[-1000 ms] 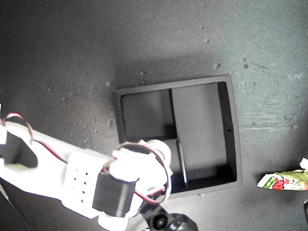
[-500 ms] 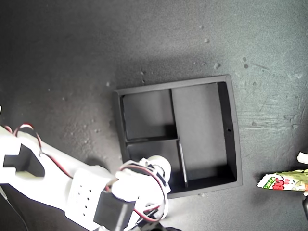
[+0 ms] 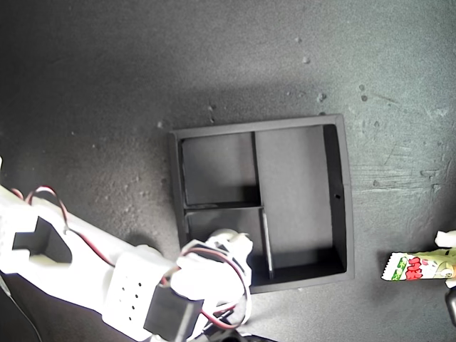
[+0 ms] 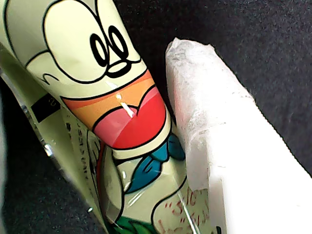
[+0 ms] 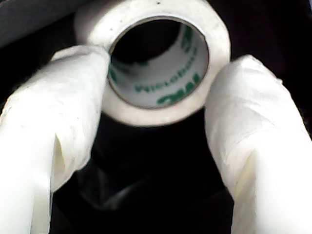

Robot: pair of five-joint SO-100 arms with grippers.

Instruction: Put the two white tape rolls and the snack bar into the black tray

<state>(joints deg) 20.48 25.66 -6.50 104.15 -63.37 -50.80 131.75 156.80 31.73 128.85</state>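
My second gripper is clamped on a white tape roll, one taped finger pressed to each side of the ring; green print shows inside the roll's core. In the exterior view the roll sits over the black tray, above the small compartment nearest the arm, w/ the gripper's white body covering most of it. Whether the roll touches the tray floor can't be told.

Tray's other small compartment and its long compartment show only bare black floor. Tray lies flat on a dark, speckled tabletop.

Snack bar lies well apart from the tray, beyond the long-compartment side, at the exterior view's right edge, crimped end toward the tray. My first gripper is at the bar: the first wrist view shows the cartoon-printed wrapper close-up, one taped finger pressed along its side. The other finger is visible in the exterior view, on the bar's opposite side, but can't tell if the jaws are closed on the bar or just around it.

Only one tape roll is visible in any view.
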